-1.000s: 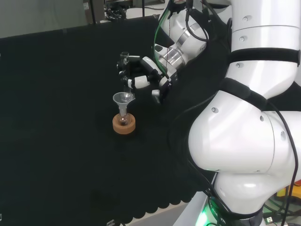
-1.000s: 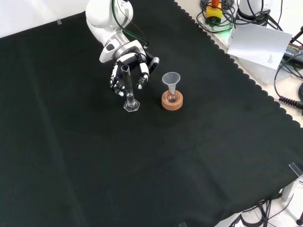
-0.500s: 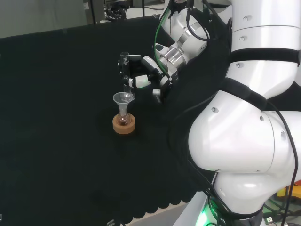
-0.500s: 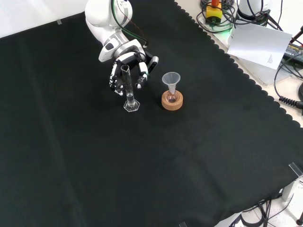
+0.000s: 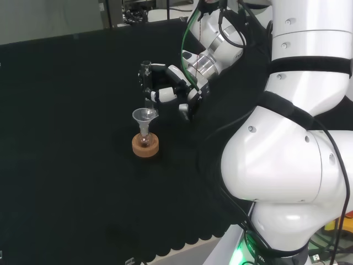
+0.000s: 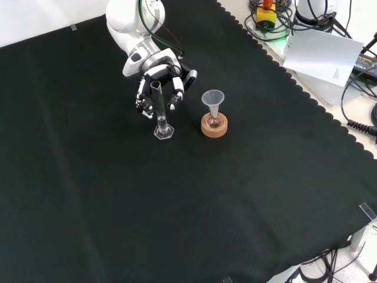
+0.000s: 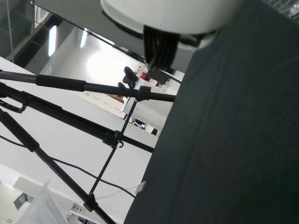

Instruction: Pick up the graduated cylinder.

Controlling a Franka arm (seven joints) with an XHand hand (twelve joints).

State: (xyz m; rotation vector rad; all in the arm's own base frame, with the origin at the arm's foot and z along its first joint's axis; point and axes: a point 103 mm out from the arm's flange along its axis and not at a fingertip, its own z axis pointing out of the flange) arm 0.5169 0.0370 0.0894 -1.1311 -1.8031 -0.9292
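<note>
The graduated cylinder (image 6: pixel 158 107) is a tall thin clear tube on a hexagonal foot and stands upright on the black cloth. In the head view its top (image 5: pixel 145 68) rises just beyond the funnel. The hand (image 6: pixel 161 73) hangs right behind it in the front view, fingers (image 6: pixel 175 94) drooping and slightly bent on either side of the tube without closing round it. Seen from the head view, the hand (image 5: pixel 170 83) reaches in from the right, fingertips beside the tube's upper part.
A clear funnel (image 6: pixel 212 98) sits in a small flask on a cork ring (image 6: pixel 214 127), just right of the cylinder in the front view and in front of it in the head view (image 5: pixel 145 146). White paper (image 6: pixel 323 54) and cables lie past the cloth's scalloped edge.
The hand has hardly moved in the front view, staying at the cylinder. The cylinder and funnel have not moved.
</note>
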